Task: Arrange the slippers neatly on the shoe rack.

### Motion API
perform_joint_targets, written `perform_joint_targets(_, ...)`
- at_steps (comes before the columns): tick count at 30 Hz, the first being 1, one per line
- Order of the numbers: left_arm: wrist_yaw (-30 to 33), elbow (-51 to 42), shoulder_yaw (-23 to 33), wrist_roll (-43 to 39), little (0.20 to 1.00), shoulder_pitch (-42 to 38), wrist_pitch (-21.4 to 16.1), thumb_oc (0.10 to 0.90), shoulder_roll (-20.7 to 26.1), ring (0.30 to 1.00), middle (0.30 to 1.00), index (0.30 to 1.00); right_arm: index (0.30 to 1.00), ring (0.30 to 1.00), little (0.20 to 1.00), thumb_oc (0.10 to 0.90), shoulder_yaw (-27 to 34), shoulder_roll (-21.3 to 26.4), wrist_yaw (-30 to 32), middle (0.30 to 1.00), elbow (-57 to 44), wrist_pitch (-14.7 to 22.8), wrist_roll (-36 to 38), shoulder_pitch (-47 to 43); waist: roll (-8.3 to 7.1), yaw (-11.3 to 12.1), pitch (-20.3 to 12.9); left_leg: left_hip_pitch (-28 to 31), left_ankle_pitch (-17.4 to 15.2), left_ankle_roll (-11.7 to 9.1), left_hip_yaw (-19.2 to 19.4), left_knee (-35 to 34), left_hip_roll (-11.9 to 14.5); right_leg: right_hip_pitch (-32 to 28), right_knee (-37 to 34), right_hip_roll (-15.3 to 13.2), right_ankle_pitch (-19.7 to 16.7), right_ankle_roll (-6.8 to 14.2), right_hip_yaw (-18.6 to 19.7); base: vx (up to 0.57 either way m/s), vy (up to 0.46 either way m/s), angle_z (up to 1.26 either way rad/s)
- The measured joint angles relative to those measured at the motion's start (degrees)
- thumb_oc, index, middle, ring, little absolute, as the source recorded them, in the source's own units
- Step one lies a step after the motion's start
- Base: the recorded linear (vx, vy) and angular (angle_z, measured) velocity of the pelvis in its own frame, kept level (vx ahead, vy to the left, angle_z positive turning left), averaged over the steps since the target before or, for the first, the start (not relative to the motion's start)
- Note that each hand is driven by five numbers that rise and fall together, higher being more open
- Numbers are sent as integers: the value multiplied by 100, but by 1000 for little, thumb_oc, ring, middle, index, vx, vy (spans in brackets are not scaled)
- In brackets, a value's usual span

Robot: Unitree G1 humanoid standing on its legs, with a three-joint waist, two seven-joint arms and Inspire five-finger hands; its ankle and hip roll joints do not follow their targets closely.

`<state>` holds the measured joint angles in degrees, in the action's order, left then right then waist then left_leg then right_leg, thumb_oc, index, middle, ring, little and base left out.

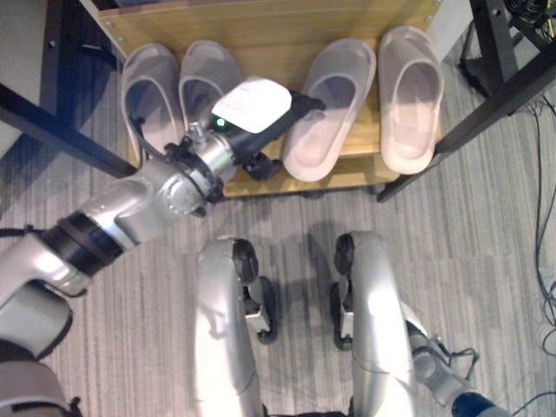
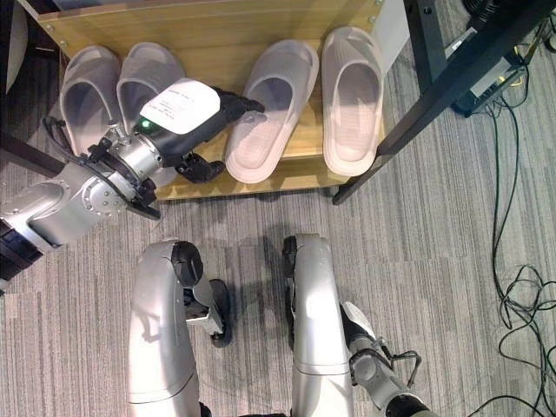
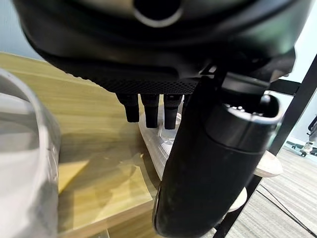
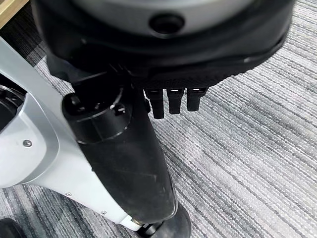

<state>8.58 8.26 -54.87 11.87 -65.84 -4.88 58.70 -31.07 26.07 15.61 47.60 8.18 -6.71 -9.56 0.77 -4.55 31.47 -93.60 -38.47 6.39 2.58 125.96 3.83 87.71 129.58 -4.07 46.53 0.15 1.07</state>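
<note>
Left hand [image 1: 261, 117] hides slipper [image 1: 201, 82] heel — contact unclear.

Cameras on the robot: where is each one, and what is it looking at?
Left eye view: on the head, looking down at the shoe rack, four slippers, the left hand.
Right eye view: beside it, the same scene.
Left wrist view: on the left wrist, looking past its fingers at a tilted slipper, shared with the eye views.
Right wrist view: on the right wrist, the right hand above carpet.
</note>
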Motion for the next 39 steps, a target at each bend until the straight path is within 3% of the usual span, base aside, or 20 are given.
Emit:
perform_joint_targets(11,10,46,115,-493,900,21,6,800,-875,900,900,900,900,900,900,800,-182,-58,54,900,67,-99,-5,-11,-11,-18,3,11,-3,22,0,31,1,-28,4,1,-9,26,0,0,0,0)
perform_joint_targets(18,494,776,370,-470,900,75,122,800,-1684,900,900,900,900,900,900,800,-193,-104,119,900,206,-102,-13,-18,-33,-3,3,65,4,43,10,41,-2,-96,5,2,-13,38,14,0,0,0)
perform_joint_targets(25,930,1333,590,-421,900,75,234,800,-2141,900,900,900,900,900,900,800,-196,-103,166,900,228,-96,-13,-34,-36,-46,4,67,2,50,7,50,0,-102,7,5,-14,41,13,0,0,0)
perform_joint_targets(31,947,889,1162,-672,900,588,227,800,-2079,900,900,900,900,900,900,800,-194,-104,230,900,226,-94,-19,-79,-39,-82,5,60,-3,41,5,57,1,-82,23,11,-13,42,15,0,0,0)
perform_joint_targets(39,626,-999,1606,-2882,900,1549,-183,800,-909,900,900,900,900,900,900,800,-194,-127,248,900,248,-130,-225,-50,-41,9,6,26,-9,20,5,104,-3,-34,89,6,7,25,22,0,0,0)
